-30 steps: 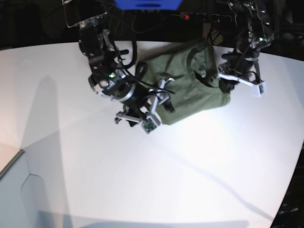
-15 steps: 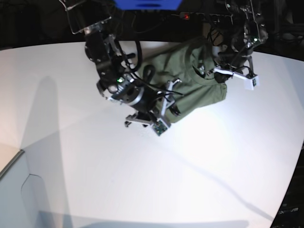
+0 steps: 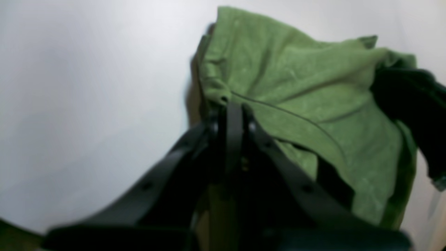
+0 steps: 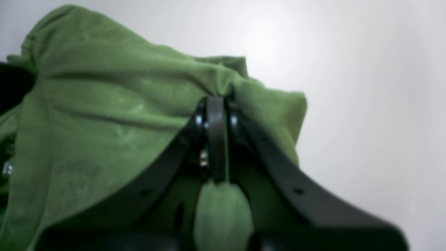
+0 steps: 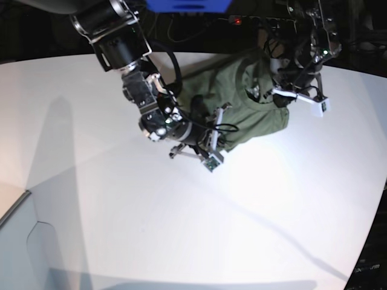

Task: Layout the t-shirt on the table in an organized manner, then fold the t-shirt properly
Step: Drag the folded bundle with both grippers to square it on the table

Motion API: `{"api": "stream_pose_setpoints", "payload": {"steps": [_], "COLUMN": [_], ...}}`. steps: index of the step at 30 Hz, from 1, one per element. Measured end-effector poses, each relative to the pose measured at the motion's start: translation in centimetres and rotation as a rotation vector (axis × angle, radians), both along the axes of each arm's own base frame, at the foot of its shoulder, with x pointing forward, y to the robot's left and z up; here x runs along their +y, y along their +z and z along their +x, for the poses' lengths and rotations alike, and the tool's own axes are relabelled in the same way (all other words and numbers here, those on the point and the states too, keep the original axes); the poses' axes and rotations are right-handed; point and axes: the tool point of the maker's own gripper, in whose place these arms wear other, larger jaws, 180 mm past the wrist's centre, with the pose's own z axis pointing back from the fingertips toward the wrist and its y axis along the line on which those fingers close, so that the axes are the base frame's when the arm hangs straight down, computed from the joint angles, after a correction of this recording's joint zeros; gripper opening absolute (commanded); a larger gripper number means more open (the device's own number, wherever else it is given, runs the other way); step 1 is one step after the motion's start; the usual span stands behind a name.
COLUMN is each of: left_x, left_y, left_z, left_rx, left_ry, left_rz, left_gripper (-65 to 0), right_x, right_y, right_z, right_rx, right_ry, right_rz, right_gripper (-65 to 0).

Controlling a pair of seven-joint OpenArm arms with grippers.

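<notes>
The t-shirt (image 5: 242,112) lies bunched at the far side of the table (image 5: 181,211), olive green, not spread out. Right gripper (image 4: 216,101) is clamped on a fold of its fabric — left gripper (image 3: 231,108) likewise pinched on a hem edge. Both wrist views blurred.

Dark room behind the far edge — a blue panel (image 5: 188,5) at top centre, a black strip with a small red light (image 5: 237,21) beside it, black cables (image 5: 181,31) trailing, bright glare from overhead.
</notes>
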Motion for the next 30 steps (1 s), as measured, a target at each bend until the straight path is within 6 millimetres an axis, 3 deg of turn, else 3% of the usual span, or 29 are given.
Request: {"api": "stream_pose_setpoints", "payload": {"steps": [5,9,12,15,21,26,30], "left_x": [0.0,-0.1,0.0,0.0,0.1,-0.7,-2.0], "left_y": [0.1,0.4,1.6,3.1,5.1,4.1,1.5], "left_z": [0.2,0.3,0.5,0.6,-0.9,-3.2,-4.2], "left_rx": [-0.004,-0.005,-0.036,-0.074,-0.1,-0.054,0.009], "left_ry": [0.0,-0.003,-0.008,-0.012,-0.026,-0.024,-0.014], "left_rz": [-0.001,-0.006,0.009,0.025,0.059,0.04,-0.017], "left_gripper": [-65.0,-62.8,-52.7,-41.3,-25.8,-23.1,-23.2], "right_x": [-0.3,-2.0,-3.8,-5.0,-7.9,-9.6,-10.6], "right_y": [0.2,2.9,6.3,8.5,9.5,10.2,9.8], "right_z": [-0.2,0.7,2.2,2.3,1.4,1.2,0.7], "right_rx": [-0.035,-0.119,-0.213,-0.269,-0.292,-0.325,-0.321], "right_ry": [-0.014,-0.063,-0.138,-0.18,-0.261,-0.275,-0.284], "right_rz": [0.038,0.055,0.097,0.121,0.113,0.091,0.069], "right_gripper": [-65.0,-65.0,-65.0,-65.0,-65.0,-65.0,-65.0]}}
